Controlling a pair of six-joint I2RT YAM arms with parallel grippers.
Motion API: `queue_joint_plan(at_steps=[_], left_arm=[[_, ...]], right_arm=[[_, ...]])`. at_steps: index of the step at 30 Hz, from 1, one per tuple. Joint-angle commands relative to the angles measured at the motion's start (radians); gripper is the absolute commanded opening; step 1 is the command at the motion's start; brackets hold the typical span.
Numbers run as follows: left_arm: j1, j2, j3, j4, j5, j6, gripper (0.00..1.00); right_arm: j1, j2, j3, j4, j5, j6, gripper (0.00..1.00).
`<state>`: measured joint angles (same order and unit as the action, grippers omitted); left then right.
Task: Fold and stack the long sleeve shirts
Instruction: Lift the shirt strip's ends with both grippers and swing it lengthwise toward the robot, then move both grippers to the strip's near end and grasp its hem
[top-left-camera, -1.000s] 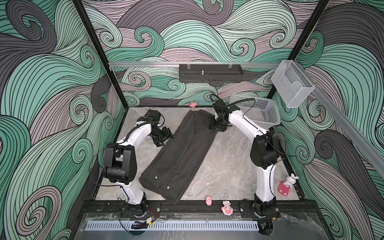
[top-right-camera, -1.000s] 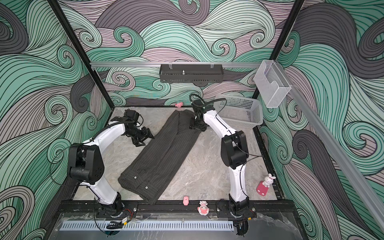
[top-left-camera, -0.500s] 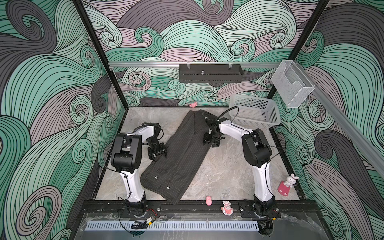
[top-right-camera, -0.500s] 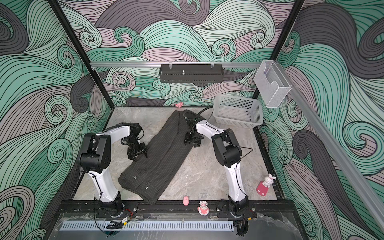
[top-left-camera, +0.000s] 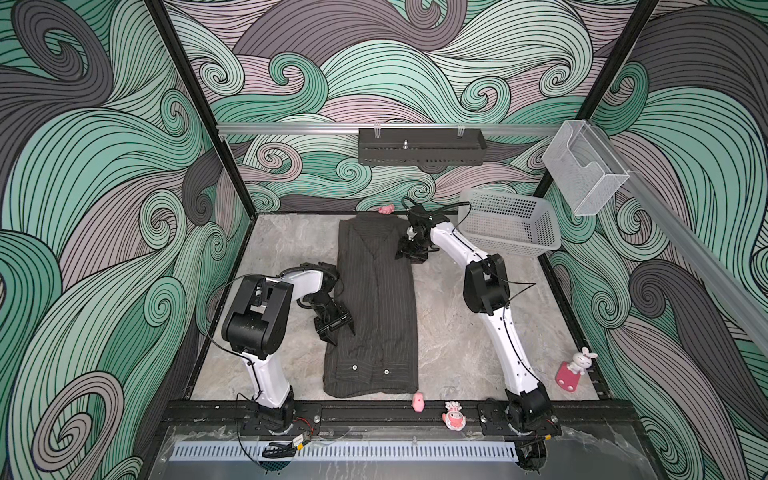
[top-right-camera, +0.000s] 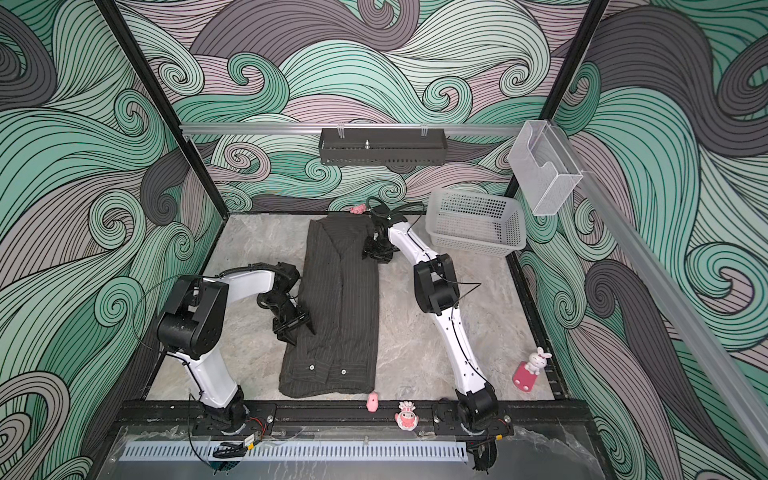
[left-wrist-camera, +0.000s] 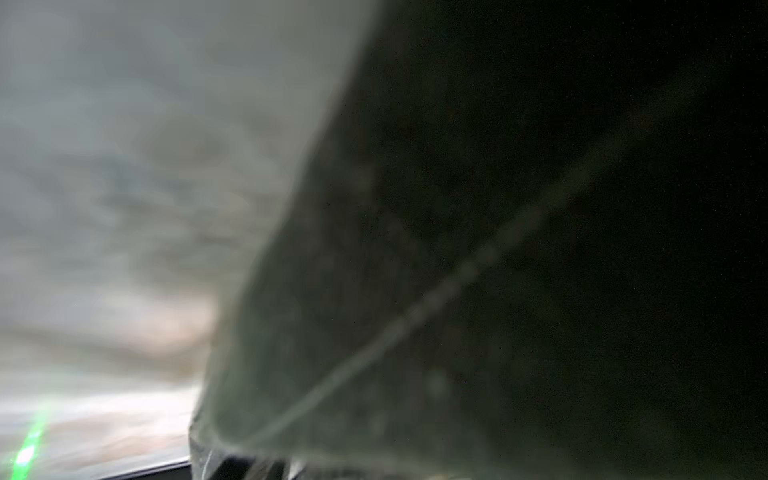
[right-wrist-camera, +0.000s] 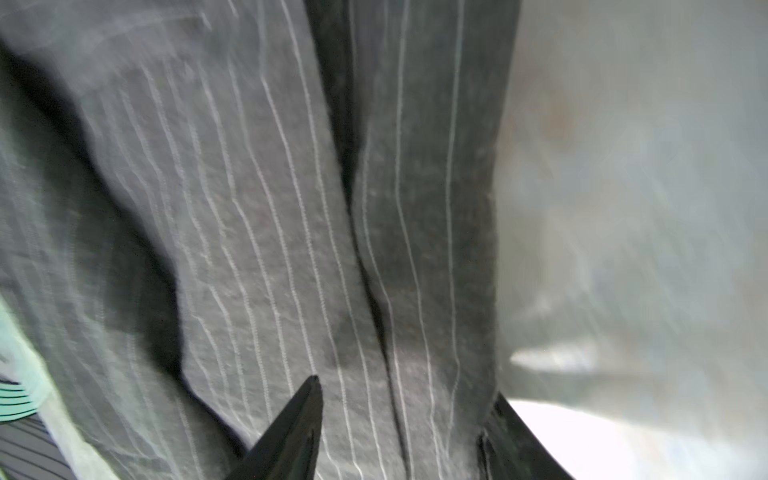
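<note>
Found the left gripper (top-left-camera: 343, 337) low at the left edge of the long sleeve shirt (top-left-camera: 376, 299), claw spread, one tip over cloth, one over the table (top-left-camera: 286, 245); could not confirm contact in the blurred wrist view. Recorded the shirt flat at mid-table as a narrow strip, collar end toward the back wall, two pale buttons near the front end. Found the right gripper (top-left-camera: 409, 258) at the strip's right edge near the collar, claw spread, pinstriped cloth between the fingers (right-wrist-camera: 291, 436). Noted a white basket (top-left-camera: 509, 226) at the back right corner.
</note>
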<state>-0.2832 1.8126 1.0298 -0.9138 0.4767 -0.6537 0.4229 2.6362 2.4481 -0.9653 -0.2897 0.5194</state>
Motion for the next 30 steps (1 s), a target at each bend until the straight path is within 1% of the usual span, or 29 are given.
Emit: queue_joint_plan(at_steps=[1, 3, 5, 8, 10, 11, 13, 16, 19, 22, 26, 30], left_arm=[[-0.007, -0.041, 0.014, 0.121, -0.02, -0.063, 0.67], [-0.002, -0.098, 0.02, 0.09, -0.059, -0.06, 0.68], [0.001, -0.17, 0.024, 0.044, -0.108, -0.055, 0.71], [0.004, -0.296, 0.004, -0.029, -0.194, -0.052, 0.73], [0.004, -0.381, -0.043, -0.068, -0.231, -0.064, 0.75], [0.004, -0.434, -0.07, -0.082, -0.241, -0.072, 0.79], [0.003, -0.519, -0.148, -0.092, -0.239, -0.098, 0.79], [0.0, -0.637, -0.277, -0.066, -0.203, -0.153, 0.78], [-0.008, -0.742, -0.406, -0.01, -0.164, -0.219, 0.77], [-0.032, -0.813, -0.499, 0.041, -0.144, -0.278, 0.76], [-0.066, -0.856, -0.58, 0.086, -0.135, -0.324, 0.76], [-0.096, -0.877, -0.645, 0.124, -0.12, -0.358, 0.7]], right_arm=[[-0.005, 0.027, 0.089, -0.121, -0.032, -0.016, 0.58], [-0.004, -0.045, 0.039, -0.137, -0.007, -0.024, 0.59], [-0.003, -0.174, -0.101, -0.127, 0.047, -0.022, 0.62], [0.005, -0.428, -0.412, -0.033, 0.117, 0.005, 0.65], [0.016, -0.611, -0.631, 0.032, 0.142, 0.039, 0.65], [0.022, -0.675, -0.705, 0.05, 0.14, 0.052, 0.66], [0.049, -0.799, -0.888, 0.088, 0.125, 0.069, 0.66], [0.101, -0.971, -1.13, 0.171, 0.089, 0.107, 0.65], [0.172, -1.092, -1.343, 0.252, 0.058, 0.166, 0.65], [0.251, -1.166, -1.506, 0.323, 0.037, 0.238, 0.65], [0.343, -1.188, -1.619, 0.389, 0.006, 0.301, 0.65], [0.412, -1.197, -1.7, 0.448, -0.011, 0.364, 0.65]])
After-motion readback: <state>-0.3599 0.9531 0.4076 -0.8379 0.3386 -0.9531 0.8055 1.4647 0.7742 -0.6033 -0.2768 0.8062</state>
